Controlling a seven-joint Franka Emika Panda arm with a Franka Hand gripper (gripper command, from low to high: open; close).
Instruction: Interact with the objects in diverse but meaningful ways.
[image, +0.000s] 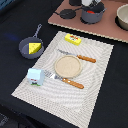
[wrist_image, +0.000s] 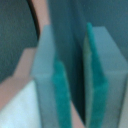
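Nearest in the exterior view, a milk carton (image: 34, 76) stands on the striped placemat (image: 100, 75) beside a fork (image: 62, 79), wooden plate (image: 67, 65) and knife (image: 77, 56). Cheese (image: 34, 47) sits in the frying pan (image: 31, 46); a yellow box (image: 73, 39) lies farther back.

Wrist view: the gripper (wrist_image: 75, 85) fingers stand narrowly apart, holding nothing.

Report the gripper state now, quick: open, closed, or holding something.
Gripper: nearly closed. The wrist view shows the jaws slightly apart with the pot's wall between them, nothing held. The gripper appears at the top edge of the exterior view.
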